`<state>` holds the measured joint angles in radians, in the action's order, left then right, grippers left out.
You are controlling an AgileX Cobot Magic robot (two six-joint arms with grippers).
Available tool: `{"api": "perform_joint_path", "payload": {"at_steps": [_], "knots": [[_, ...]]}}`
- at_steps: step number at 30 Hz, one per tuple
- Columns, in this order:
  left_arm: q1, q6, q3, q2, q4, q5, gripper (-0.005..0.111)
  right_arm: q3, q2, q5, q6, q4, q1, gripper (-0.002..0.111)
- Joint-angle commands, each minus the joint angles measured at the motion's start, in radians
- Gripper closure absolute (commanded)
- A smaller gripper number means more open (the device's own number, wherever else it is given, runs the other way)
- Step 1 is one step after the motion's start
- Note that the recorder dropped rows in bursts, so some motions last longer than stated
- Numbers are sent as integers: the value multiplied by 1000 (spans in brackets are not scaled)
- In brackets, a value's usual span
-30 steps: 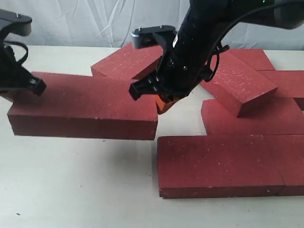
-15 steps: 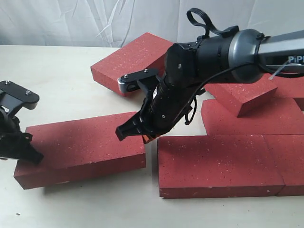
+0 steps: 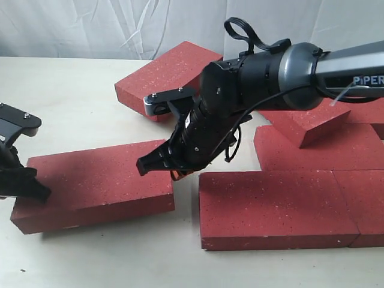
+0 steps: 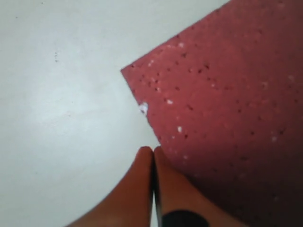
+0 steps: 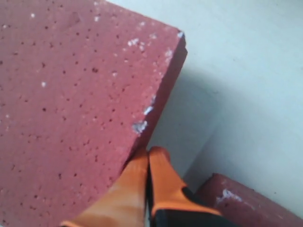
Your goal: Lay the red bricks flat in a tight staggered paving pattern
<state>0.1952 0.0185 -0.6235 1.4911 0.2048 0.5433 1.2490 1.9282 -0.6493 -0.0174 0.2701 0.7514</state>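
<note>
One red brick [image 3: 90, 183] is held between my two grippers just above the table at the left, a gap away from the paved bricks. My left gripper [image 3: 29, 187] is shut and empty, with its tips at the brick's left end; the left wrist view shows the closed fingertips [image 4: 152, 153] by a corner of the brick [image 4: 227, 94]. My right gripper [image 3: 178, 174] is also shut and empty, its orange tips [image 5: 149, 153] against the right end of that brick [image 5: 71, 94]. A front-row brick [image 3: 270, 207] lies flat just to the right.
Another flat brick [image 3: 367, 204] adjoins the front-row one, and a second-row brick [image 3: 318, 150] lies behind them. A tilted brick [image 3: 303, 123] rests on others at the back right. A further brick [image 3: 168, 75] lies at the back centre. A brick corner [image 5: 246, 203] shows near my right fingers.
The brick was carried in the air, squeezed between the two shut grippers. It has come down to just above the table and then shifted a little to the left with both arms.
</note>
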Motion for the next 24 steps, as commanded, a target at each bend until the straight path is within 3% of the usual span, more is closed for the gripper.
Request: {"api": "perform_joint_path", "payload": {"at_steps": [1,13,20,24], "knots": [[-17,20,-5,-2,-29,-21,107,7,-8,3,-82,-70,5,109],[-17,24,-11,-8,4,4,107,7,-40,-32,-262,-236,-2,109],[-15,24,-61,-141,-25,-7,107,7,-131,-60,-262,-231,-111,109],[-15,24,-61,-221,-125,-26,107,7,-180,-79,-262,-231,-200,109]]}}
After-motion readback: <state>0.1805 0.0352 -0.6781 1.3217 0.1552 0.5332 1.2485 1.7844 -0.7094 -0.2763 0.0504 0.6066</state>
